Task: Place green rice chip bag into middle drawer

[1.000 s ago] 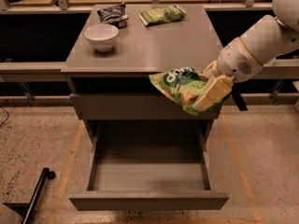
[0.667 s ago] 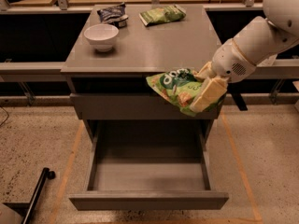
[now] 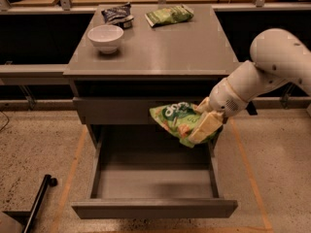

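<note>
The green rice chip bag (image 3: 176,119) is bright green with white lettering and orange chip pictures. My gripper (image 3: 204,126) is shut on its right end, one pale finger (image 3: 206,126) lying across it. The bag hangs in the air in front of the narrow upper drawer front (image 3: 114,110), above the back right part of the open middle drawer (image 3: 154,182). That drawer is pulled out wide, and its grey floor has nothing on it. My white arm (image 3: 265,72) reaches in from the right.
On the grey cabinet top (image 3: 160,47) stand a white bowl (image 3: 105,37), a dark blue-black bag (image 3: 118,14) and a paler green bag (image 3: 169,14). A black pole (image 3: 40,200) lies on the floor at lower left. Dark shelving runs behind the cabinet.
My gripper has carried the bag down and a little left, from the level of the cabinet top's front edge to in front of the upper drawer, over the open drawer.
</note>
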Action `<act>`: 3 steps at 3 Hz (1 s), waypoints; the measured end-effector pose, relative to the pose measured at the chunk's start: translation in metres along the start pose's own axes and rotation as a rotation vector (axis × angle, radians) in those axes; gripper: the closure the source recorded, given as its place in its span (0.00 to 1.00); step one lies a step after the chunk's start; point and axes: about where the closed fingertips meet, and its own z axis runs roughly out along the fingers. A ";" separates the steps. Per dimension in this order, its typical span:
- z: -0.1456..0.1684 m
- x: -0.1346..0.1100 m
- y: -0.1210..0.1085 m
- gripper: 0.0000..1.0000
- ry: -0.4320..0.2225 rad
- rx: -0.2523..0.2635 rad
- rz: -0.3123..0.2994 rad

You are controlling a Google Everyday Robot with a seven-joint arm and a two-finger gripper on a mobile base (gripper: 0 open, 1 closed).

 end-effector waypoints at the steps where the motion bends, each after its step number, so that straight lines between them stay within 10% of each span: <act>1: 0.050 0.036 -0.005 1.00 -0.002 -0.062 0.075; 3: 0.133 0.101 -0.017 1.00 0.022 -0.181 0.259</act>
